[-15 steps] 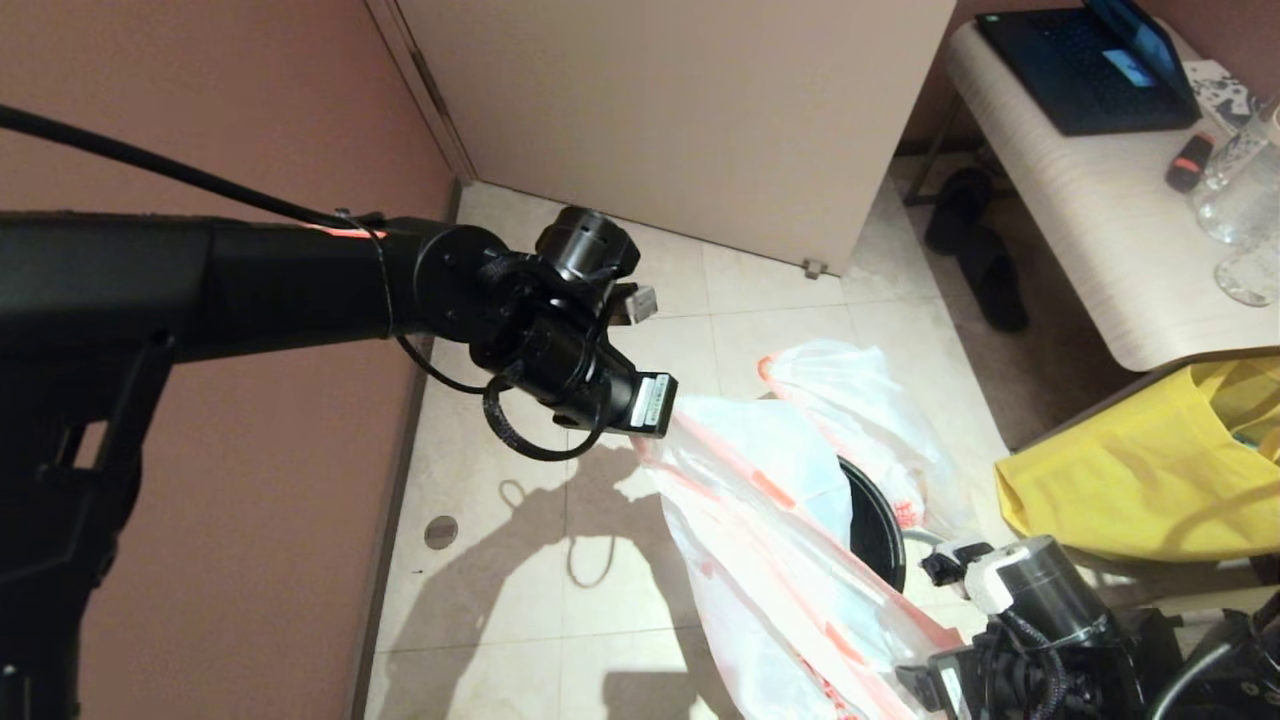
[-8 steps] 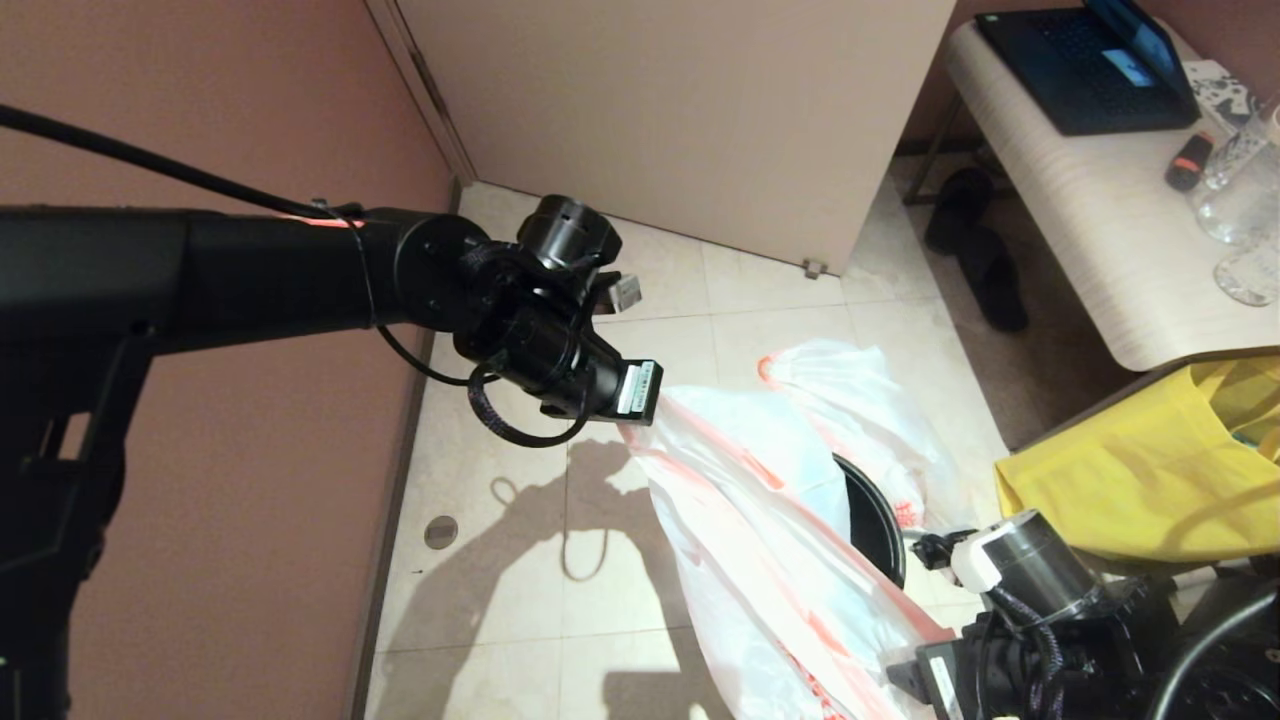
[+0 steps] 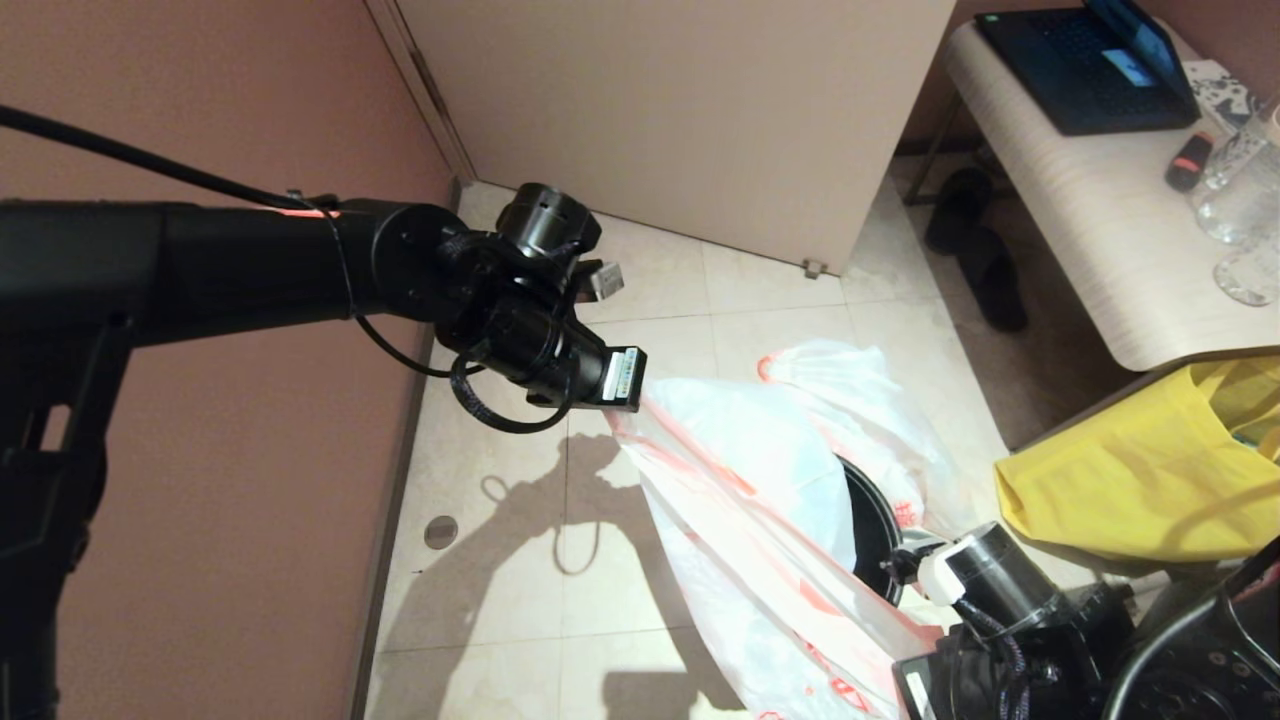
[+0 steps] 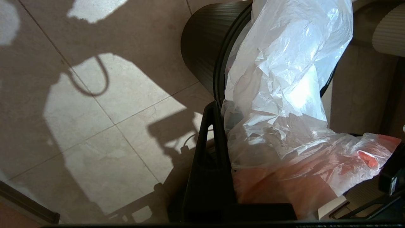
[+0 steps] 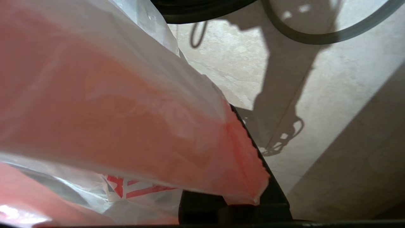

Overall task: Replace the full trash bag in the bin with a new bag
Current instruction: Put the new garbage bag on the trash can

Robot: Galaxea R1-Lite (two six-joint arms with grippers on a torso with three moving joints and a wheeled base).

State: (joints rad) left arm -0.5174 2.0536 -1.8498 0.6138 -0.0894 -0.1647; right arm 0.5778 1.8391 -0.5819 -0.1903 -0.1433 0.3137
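The left gripper (image 3: 632,392) is up over the tiled floor (image 3: 500,560) and it pinches one edge of the new bag (image 3: 740,490), a thin white bag with a pink band. The bag stretches down from there to the right gripper (image 3: 915,665) at the bottom edge, which is closed on the other end of it. Behind the bag stands the bin (image 3: 872,525), mostly hidden, with more white plastic over its far side, and a yellow cloth tote (image 3: 1130,480) lies to the right, under a pale bench (image 3: 1080,200) with a laptop (image 3: 1090,60).
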